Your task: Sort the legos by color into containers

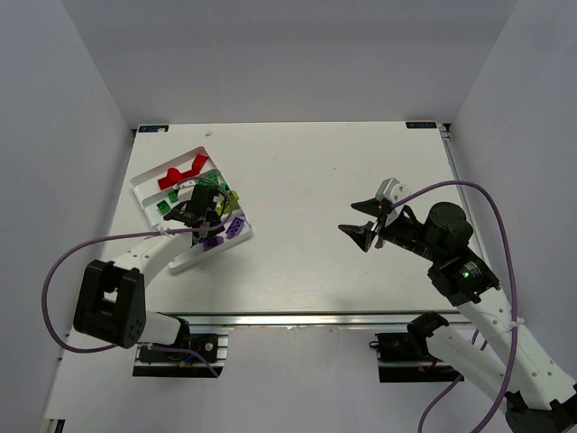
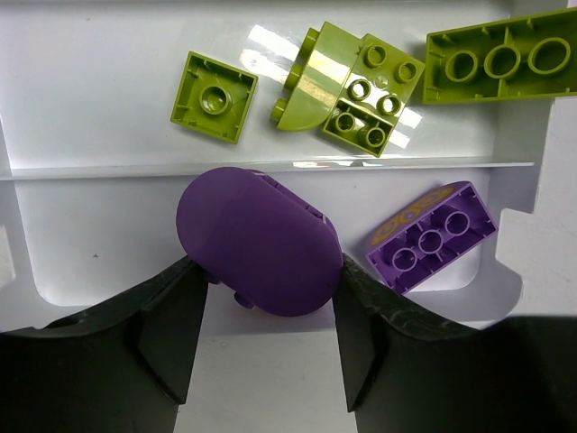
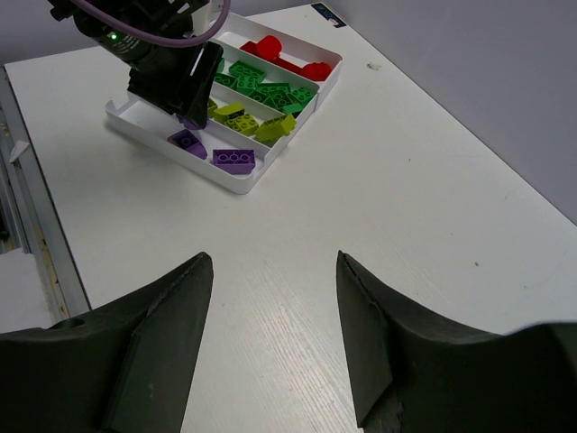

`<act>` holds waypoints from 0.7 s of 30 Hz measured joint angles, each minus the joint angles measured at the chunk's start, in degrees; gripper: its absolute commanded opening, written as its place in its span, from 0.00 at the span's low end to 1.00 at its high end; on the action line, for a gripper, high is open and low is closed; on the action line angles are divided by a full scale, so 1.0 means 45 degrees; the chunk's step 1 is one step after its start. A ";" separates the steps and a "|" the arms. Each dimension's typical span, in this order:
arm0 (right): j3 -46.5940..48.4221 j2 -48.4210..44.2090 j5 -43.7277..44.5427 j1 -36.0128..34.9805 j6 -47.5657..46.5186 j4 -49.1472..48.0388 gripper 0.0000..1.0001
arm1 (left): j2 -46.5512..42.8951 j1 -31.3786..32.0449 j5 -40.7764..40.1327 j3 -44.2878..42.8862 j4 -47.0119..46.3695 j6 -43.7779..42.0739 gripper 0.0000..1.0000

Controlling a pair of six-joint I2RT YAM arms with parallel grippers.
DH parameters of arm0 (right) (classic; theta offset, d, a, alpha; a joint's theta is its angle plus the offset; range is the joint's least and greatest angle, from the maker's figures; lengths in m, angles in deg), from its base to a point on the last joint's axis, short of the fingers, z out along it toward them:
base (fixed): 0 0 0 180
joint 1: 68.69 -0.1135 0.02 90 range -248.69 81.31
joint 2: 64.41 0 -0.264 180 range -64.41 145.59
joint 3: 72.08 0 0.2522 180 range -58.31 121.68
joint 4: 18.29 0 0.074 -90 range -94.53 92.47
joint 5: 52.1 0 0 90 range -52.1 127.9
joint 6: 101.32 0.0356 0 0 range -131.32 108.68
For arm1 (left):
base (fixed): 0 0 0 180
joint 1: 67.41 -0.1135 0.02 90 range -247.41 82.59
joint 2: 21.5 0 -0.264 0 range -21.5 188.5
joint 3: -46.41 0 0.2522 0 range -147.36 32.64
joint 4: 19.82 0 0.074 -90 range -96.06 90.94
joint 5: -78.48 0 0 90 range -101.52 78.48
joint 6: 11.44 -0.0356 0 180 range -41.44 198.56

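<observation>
My left gripper (image 2: 268,275) is opening to release a purple rounded lego (image 2: 257,239), with a finger on each side, over the nearest compartment of the white tray (image 2: 81,244). A flat purple lego (image 2: 431,236) lies in that same compartment. Yellow-green legos (image 2: 352,86) fill the compartment beyond it. In the right wrist view the tray (image 3: 135,113) also holds green legos (image 3: 261,86) and red legos (image 3: 270,50) in further rows. My right gripper (image 3: 275,262) hangs open above bare table at mid-right, with nothing between its fingers. From the top view, the left gripper (image 1: 206,216) is over the tray (image 1: 185,257).
The tray sits at the back left of the white table (image 1: 306,180), angled to its edges. White enclosure walls (image 1: 63,135) rise on the left, right and back. My right gripper (image 1: 361,233) is well away from the tray.
</observation>
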 measured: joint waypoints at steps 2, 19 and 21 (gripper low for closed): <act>0.0000 -0.0015 0.0000 0.0000 -0.0015 0.0000 0.63 | 0.0024 0.0000 0.0005 0.0000 0.0005 0.0044 0.66; -0.0029 -0.0044 0.0073 0.0000 -0.0019 0.0000 0.73 | -0.0568 0.0000 0.0257 -0.0019 0.0374 0.0044 0.98; -0.0068 -0.0039 0.0306 0.0000 0.0092 -0.0097 0.89 | -0.0889 0.0000 0.0379 -0.0087 0.0364 -0.0287 0.98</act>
